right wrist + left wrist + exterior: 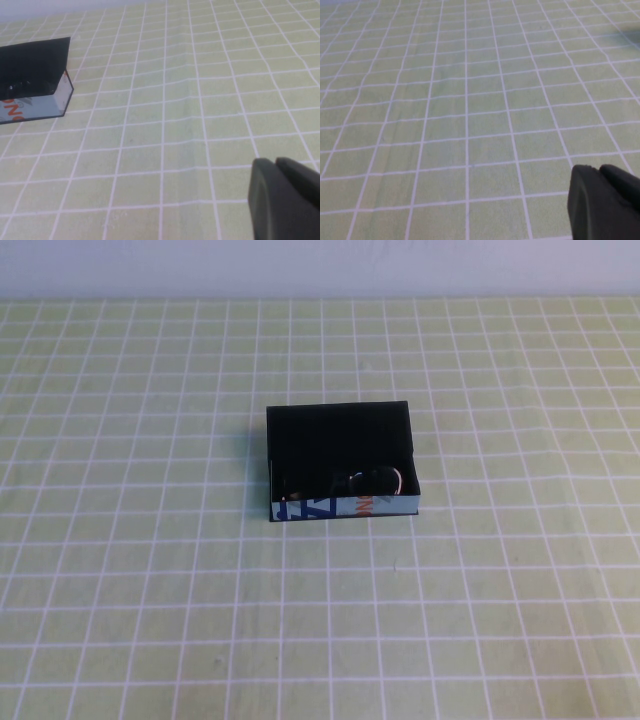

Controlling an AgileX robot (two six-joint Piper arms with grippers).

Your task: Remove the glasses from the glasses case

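Observation:
The glasses case [340, 455] is an open black box in the middle of the table, with its light blue printed side [345, 507] facing me. The black glasses [365, 482] lie inside it against the near wall, only partly visible. Neither arm shows in the high view. My left gripper [600, 172] is shut and empty over bare cloth, with the case out of its view. My right gripper [276, 165] is shut and empty. It is well away from the case [35, 70], which sits at the left edge of the right wrist view.
A light green tablecloth with a white grid [150, 590] covers the whole table. A pale wall [320, 265] runs along the far edge. Nothing else stands on the cloth.

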